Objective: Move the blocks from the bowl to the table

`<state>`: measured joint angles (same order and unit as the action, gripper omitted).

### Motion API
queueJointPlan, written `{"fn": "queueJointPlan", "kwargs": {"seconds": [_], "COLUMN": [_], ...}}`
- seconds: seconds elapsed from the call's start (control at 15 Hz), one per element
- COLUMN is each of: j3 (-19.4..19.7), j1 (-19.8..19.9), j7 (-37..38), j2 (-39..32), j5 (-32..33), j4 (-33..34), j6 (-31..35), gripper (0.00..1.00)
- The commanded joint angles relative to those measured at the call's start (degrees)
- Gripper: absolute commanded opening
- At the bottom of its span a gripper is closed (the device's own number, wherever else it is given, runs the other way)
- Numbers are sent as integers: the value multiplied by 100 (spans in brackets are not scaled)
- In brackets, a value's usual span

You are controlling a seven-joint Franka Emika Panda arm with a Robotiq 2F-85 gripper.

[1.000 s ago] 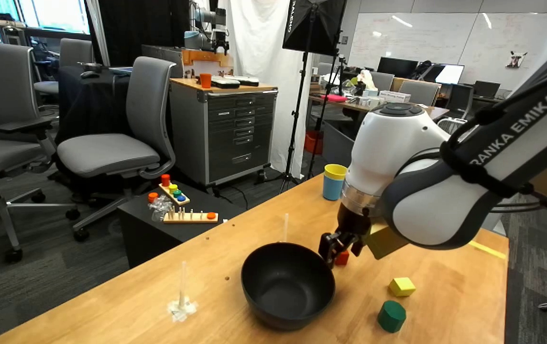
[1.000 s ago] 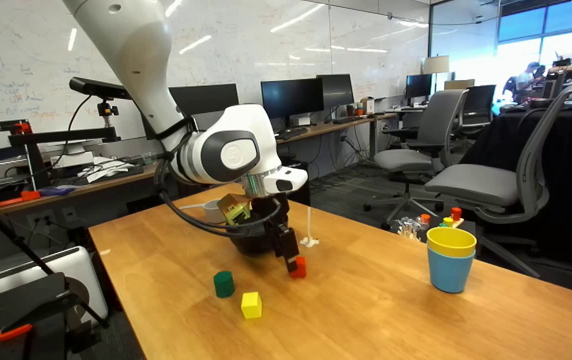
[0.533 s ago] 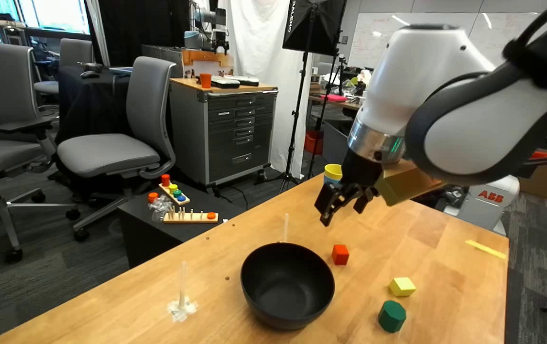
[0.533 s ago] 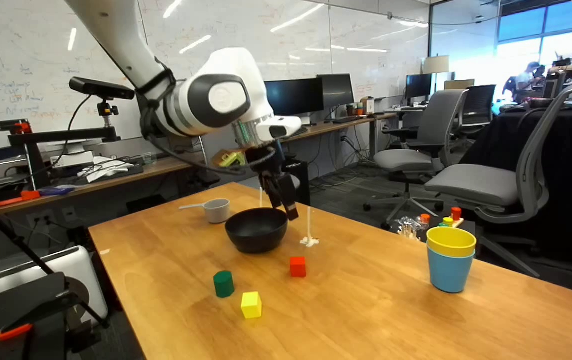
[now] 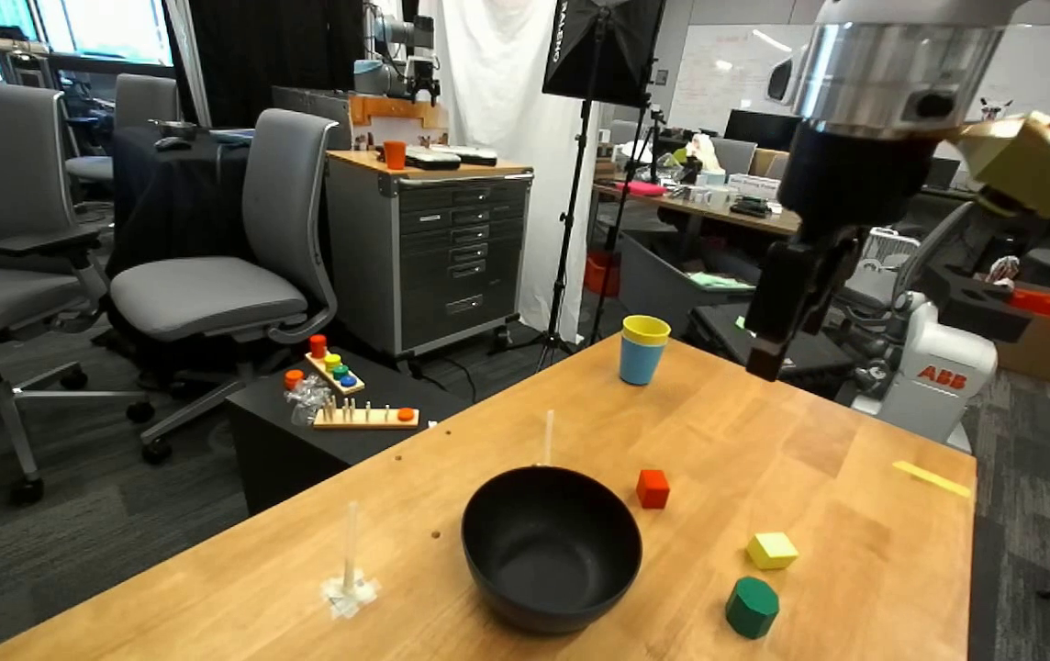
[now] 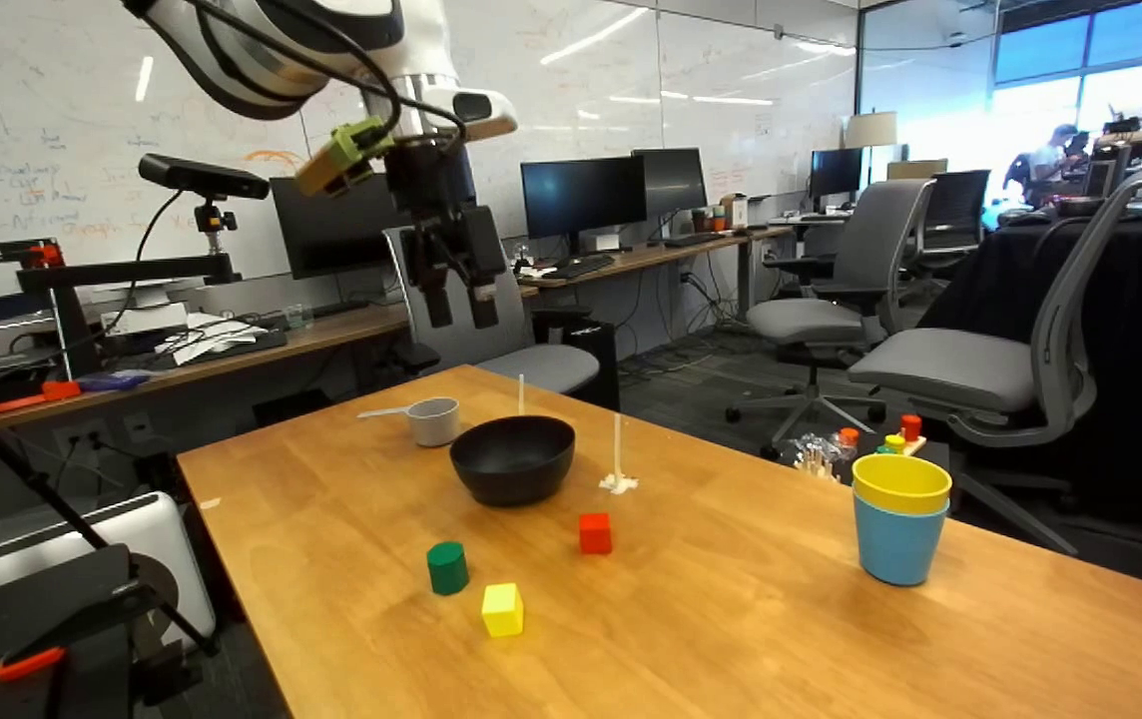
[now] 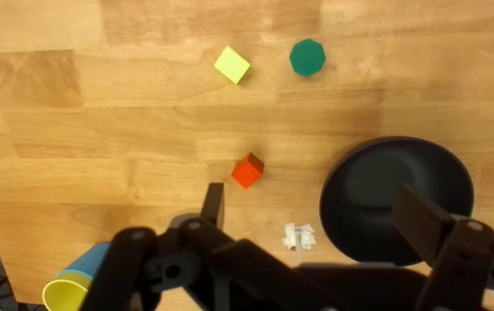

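Note:
All the blocks lie apart on the tan wooden table point(image 6: 731, 629), outside the bowl. The red block point(image 7: 248, 171) is closest to the black bowl point(image 7: 359, 194), whose inside holds nothing. Farther off sit the yellow block point(image 5: 772, 551) and the green block point(image 5: 752, 608), side by side with a gap. High above the table, my gripper point(image 6: 462, 312) points down, its fingers spread with nothing between them. Seen in the wrist view, the gripper point(image 7: 311, 194) has one fingertip near the red block and the other across the bowl, both well above them.
Stacked yellow and blue cups point(image 6: 900, 519) stand near a table edge. A grey measuring cup point(image 6: 433, 421) is beside the bowl. Thin upright sticks, such as this taped stick point(image 5: 350, 560) and another stick point(image 6: 618, 449), rise from the table around the bowl.
My gripper has risen from the red block and moved up and away, turning to point straight down. The red block has stayed on the table; the bowl and other blocks have not moved.

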<state>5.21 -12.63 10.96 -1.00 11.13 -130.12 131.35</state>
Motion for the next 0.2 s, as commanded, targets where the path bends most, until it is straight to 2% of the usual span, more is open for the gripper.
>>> {"fn": "queueJointPlan", "kwargs": {"seconds": [0.0,0.13], "j3": [-351,-353], "j1": [338,360], "j7": [-57,-110], "j2": [129,186], "j5": [-7,-11], "j4": [-68,-155], "j6": [-62,-63], "gripper": [100,100]}}
